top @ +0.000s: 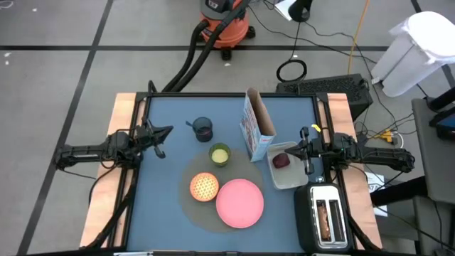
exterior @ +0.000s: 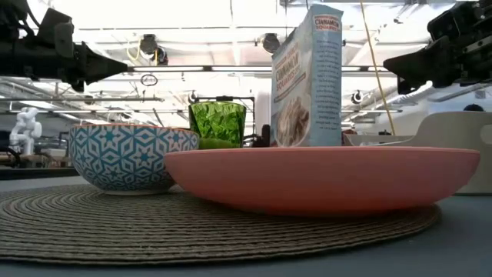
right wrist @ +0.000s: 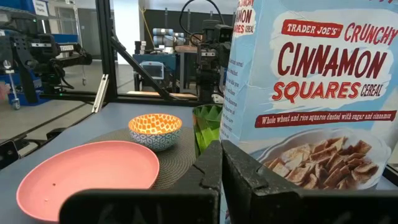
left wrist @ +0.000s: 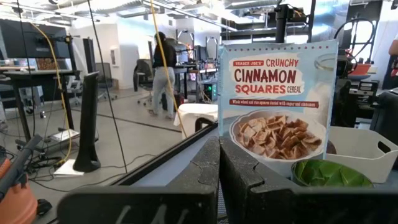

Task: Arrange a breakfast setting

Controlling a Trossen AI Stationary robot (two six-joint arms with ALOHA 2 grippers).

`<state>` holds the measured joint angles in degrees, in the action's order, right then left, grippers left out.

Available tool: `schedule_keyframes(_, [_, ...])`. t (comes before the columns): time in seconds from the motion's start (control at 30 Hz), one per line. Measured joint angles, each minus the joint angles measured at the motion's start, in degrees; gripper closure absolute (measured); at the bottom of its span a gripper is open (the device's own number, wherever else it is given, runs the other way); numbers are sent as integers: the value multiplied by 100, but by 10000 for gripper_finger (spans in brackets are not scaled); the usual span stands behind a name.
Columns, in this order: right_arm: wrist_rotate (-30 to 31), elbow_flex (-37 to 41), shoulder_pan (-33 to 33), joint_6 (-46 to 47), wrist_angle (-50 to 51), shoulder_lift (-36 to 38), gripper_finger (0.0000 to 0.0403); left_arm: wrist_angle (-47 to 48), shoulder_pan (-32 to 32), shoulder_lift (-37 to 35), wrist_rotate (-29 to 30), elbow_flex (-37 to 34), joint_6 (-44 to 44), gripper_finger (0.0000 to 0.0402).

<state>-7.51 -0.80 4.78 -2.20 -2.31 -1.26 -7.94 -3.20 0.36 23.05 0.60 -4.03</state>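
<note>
A round grey mat [top: 186, 206] lies at the table's near middle. On it rest a pink plate [top: 239, 203] and a small orange bowl [top: 204, 186]. A green cup [top: 220, 154] stands at the mat's far edge, with a dark blue mug [top: 202, 129] beyond it. The cereal box [top: 257, 126] stands upright right of the cup. A dark red fruit [top: 282, 161] lies in the white tub [top: 288, 178]. A toast slice [top: 325, 220] sits in the black toaster [top: 313, 213]. I cannot make out the purple spoon. My left gripper [top: 165, 131] is shut and empty left of the mug. My right gripper [top: 301, 148] is shut and empty over the tub's far end.
The toaster stands at the table's near right corner, the tub just beyond it. Bare blue table shows along the left side and the far edge. A person stands far off in the room, seen in the left wrist view [left wrist: 163, 74].
</note>
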Motion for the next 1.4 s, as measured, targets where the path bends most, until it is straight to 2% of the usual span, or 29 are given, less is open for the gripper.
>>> schedule_keyframes(0.8, [2,-2,0,0,-1,0,403,-9,2,0,0,0,9,396])
schedule_keyframes(1.03, [2,-2,0,-2,0,0,403,-841,2,-1,-481,0,506,392])
schedule_keyframes(1.17, [0,-1,0,-2,0,0,403,-1274,2,-2,-503,0,1222,354])
schedule_keyframes(1.4, [0,-1,-1,-9,-2,0,403,-1649,2,2,-523,0,2494,242])
